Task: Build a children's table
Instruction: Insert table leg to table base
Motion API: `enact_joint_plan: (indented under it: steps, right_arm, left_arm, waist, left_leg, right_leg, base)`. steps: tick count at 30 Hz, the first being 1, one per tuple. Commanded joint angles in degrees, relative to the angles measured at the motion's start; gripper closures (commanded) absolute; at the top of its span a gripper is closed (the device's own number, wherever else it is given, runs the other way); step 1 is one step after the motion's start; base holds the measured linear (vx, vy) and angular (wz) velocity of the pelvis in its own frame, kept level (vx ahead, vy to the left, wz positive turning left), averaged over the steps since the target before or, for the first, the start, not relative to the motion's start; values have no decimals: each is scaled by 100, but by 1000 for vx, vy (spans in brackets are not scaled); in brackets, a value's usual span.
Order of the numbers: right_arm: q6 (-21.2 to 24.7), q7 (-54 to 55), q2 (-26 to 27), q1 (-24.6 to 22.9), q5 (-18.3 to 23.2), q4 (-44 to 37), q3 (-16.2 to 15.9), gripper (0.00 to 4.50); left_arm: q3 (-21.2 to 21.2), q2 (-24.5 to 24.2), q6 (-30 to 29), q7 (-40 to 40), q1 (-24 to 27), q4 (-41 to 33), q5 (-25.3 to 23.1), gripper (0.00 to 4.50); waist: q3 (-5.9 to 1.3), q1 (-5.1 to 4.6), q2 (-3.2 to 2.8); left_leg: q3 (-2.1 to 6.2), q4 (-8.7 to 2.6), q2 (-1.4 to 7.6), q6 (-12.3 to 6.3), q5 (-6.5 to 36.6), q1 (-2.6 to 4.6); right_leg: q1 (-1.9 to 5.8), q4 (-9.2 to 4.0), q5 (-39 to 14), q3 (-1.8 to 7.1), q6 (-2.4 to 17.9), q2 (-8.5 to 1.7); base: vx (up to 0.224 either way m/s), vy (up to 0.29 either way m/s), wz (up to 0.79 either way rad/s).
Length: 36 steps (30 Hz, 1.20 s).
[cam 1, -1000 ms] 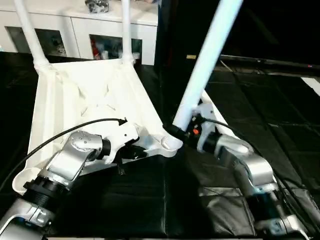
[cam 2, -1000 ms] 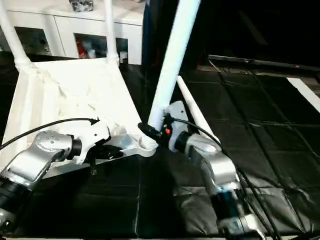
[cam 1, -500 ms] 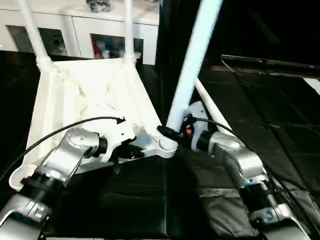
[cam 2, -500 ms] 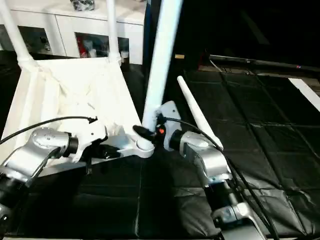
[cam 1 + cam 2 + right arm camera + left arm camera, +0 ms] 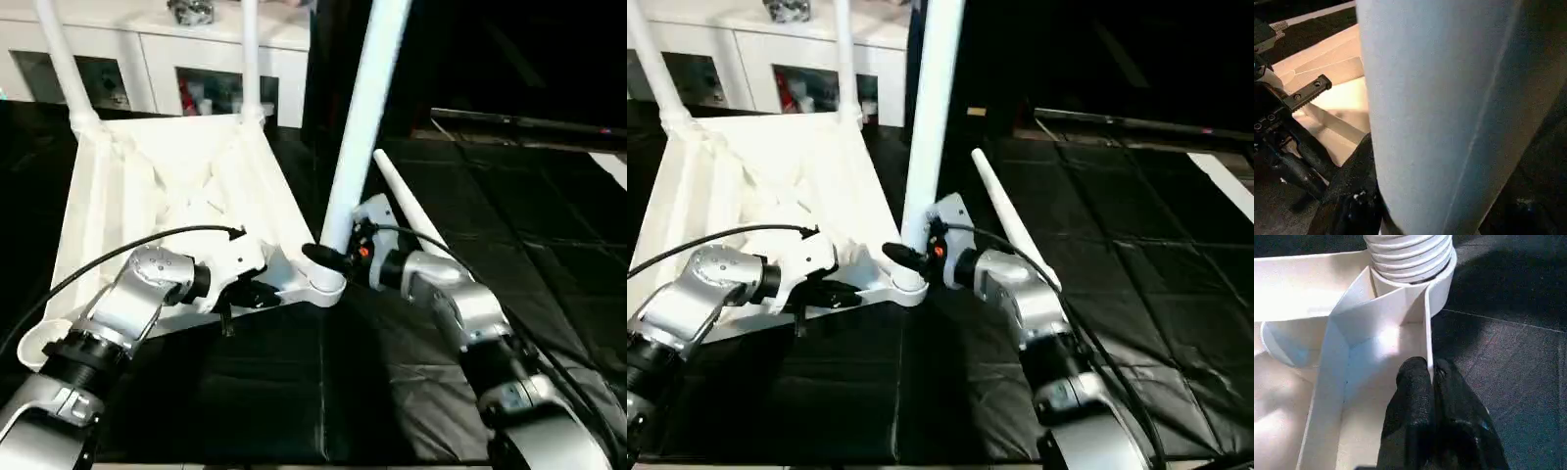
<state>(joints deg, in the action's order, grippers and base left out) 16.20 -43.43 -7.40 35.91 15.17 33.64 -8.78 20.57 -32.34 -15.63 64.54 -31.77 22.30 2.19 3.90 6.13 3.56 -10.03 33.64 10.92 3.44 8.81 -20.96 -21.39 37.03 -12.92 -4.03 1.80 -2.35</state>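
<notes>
Two smooth tapered legs (image 5: 250,59), seemingly plastic, upright.

surface: black quilted mat (image 5: 549,225) | on it: upturned white table top (image 5: 167,186); loose leg (image 5: 411,211)

A white cabinet (image 5: 147,59) with glass doors stood at eleven o'clock. Black quilted mats (image 5: 509,196) covered the floor, from the centre out to three o'clock.
</notes>
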Motion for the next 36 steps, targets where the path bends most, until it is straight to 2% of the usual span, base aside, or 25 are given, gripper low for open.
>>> enact_joint_plan:
  steps: [1, 2, 3, 5, 7, 8, 9, 12, 15, 16, 20, 22, 25, 26, 28, 29, 32, 33, 35, 36]
  right_arm:
    - [-18, 69, 12, 3, -61, 329, 115, 257]
    - [-14, 69, 24, -5, -17, 358, 167, 257]
    - [-12, 69, 33, -12, 17, 380, 208, 257]
    - [-49, 79, 59, -85, 151, 435, 368, 257]
    - [-46, 50, 66, -123, 213, 455, 427, 257]
    - [-81, -2, 83, -188, 288, 517, 522, 257]
    - [-121, -33, 97, -246, 349, 569, 597, 257]
    - [-233, -129, 141, -383, 487, 573, 754, 257]
    - [-284, -187, 155, -425, 493, 506, 766, 257]
    - [-318, -189, 157, -422, 480, 501, 760, 257]
    - [-533, -189, 152, -427, 389, 462, 711, 257]
    - [-631, -167, 190, -569, 437, 405, 808, 257]
    - [-784, -126, 230, -794, 457, 370, 889, 257]
    - [-846, -103, 251, -909, 465, 344, 910, 257]
    - [-926, -97, 263, -1060, 429, 294, 876, 257]
    - [-1097, -104, 221, -1227, 254, 231, 718, 257]
    - [-1240, -129, 164, -1332, 84, 191, 562, 257]
    - [-1488, -144, -1, -1427, -312, 129, 221, 257]
    - [-1571, -195, -132, -1466, -582, 50, -24, 257]
    - [-1579, -230, -179, -1442, -684, 46, -116, 257]
  left_arm:
    - [63, 51, 146, 119, -176, -52, -75, 450]
    - [50, 63, 140, 96, -188, -33, -78, 450]
    - [39, 72, 135, 78, -198, -19, -81, 450]
    - [-1, 107, 104, 39, -251, 40, -68, 450]
    - [-17, 118, 108, 1, -283, 80, -84, 450]
    - [-38, 131, 111, -53, -336, 148, -111, 450]
    - [-66, 146, 110, -115, -384, 212, -133, 450]
    - [-103, 167, 171, -207, -514, 396, -207, 450]
    - [-106, 157, 220, -186, -562, 461, -225, 450]
    - [-105, 153, 232, -175, -567, 468, -229, 450]
    - [-123, 174, 281, -249, -601, 530, -268, 450]
    - [-179, 209, 283, -393, -628, 604, -299, 450]
    - [-231, 247, 290, -493, -667, 685, -306, 450]
    - [-245, 257, 302, -499, -691, 722, -298, 450]
    - [-252, 262, 316, -502, -707, 750, -295, 450]
    - [-251, 262, 331, -499, -724, 778, -300, 450]
    - [-249, 262, 355, -494, -733, 807, -305, 450]
    - [-232, 258, 406, -470, -731, 838, -330, 450]
    - [-210, 257, 470, -450, -728, 869, -371, 450]
    - [-201, 256, 493, -449, -725, 878, -389, 450]
  waist:
    - [-350, -17, -176]
    - [-353, -4, -200]
    - [-355, -12, -189]
    - [-358, 0, -215]
    - [-365, 15, -216]
    - [-368, 25, -225]
    - [-367, 36, -252]
    - [-380, 76, -266]
    - [-377, 82, -272]
    - [-375, 90, -291]
    - [-378, 100, -273]
    - [-380, 110, -249]
    - [-380, 154, -267]
    - [-382, 174, -300]
    - [-370, 179, -297]
    - [-371, 186, -294]
    - [-367, 191, -311]
    - [-360, 199, -300]
    - [-363, 203, -306]
    - [-358, 193, -259]
  left_leg:
    - [164, -431, 304, 427, 2053, 156]
    - [168, -427, 305, 425, 2076, 170]
    - [164, -430, 306, 420, 2089, 169]
    - [170, -429, 312, 426, 2124, 176]
    - [167, -427, 312, 428, 2132, 181]
    - [171, -433, 310, 422, 2093, 167]
    - [161, -429, 309, 412, 2138, 184]
    - [172, -424, 312, 389, 2055, 160]
    - [168, -431, 308, 359, 1967, 140]
    - [161, -424, 311, 353, 1966, 152]
    - [152, -422, 316, 309, 1767, 130]
    - [144, -420, 320, 281, 1692, 126]
    - [137, -422, 323, 249, 1674, 123]
    - [144, -421, 329, 264, 1707, 135]
    - [155, -442, 330, 298, 1885, 138]
    - [153, -443, 331, 303, 1919, 150]
    - [160, -445, 326, 314, 1974, 146]
    - [156, -441, 315, 297, 1876, 127]
    - [154, -436, 312, 270, 1824, 127]
    - [141, -438, 314, 237, 1811, 130]
  right_leg:
    - [115, -619, -1935, 385, 887, -685]
    - [104, -617, -1944, 386, 896, -686]
    - [107, -621, -1936, 388, 904, -683]
    - [103, -612, -1856, 384, 949, -682]
    - [109, -614, -1794, 383, 970, -681]
    - [122, -597, -1722, 378, 995, -681]
    - [102, -620, -1728, 380, 979, -678]
    - [130, -600, -1604, 378, 1018, -697]
    - [149, -581, -1518, 370, 1061, -684]
    - [133, -590, -1527, 373, 1071, -689]
    - [148, -570, -1402, 377, 1072, -690]
    - [150, -561, -1296, 376, 1076, -690]
    - [150, -563, -1228, 376, 1075, -693]
    - [141, -563, -1246, 376, 1080, -706]
    - [139, -579, -1376, 372, 1061, -702]
    - [135, -588, -1425, 373, 1051, -704]
    - [133, -596, -1530, 378, 1009, -705]
    - [141, -605, -1551, 379, 966, -699]
    - [142, -610, -1622, 384, 923, -698]
    - [138, -618, -1650, 393, 897, -691]
  base:
    - [0, 0, 0]
    - [0, 0, 0]
    - [0, 0, 0]
    - [0, 0, 0]
    - [0, 0, 0]
    - [0, 0, 0]
    - [0, 0, 0]
    - [0, 0, 0]
    - [0, 0, 0]
    - [0, 0, 0]
    - [0, 0, 0]
    - [0, 0, 0]
    - [0, 0, 0]
    - [0, 0, 0]
    - [0, 0, 0]
    - [0, 0, 0]
    - [0, 0, 0]
    - [0, 0, 0]
    - [0, 0, 0]
    - [0, 0, 0]
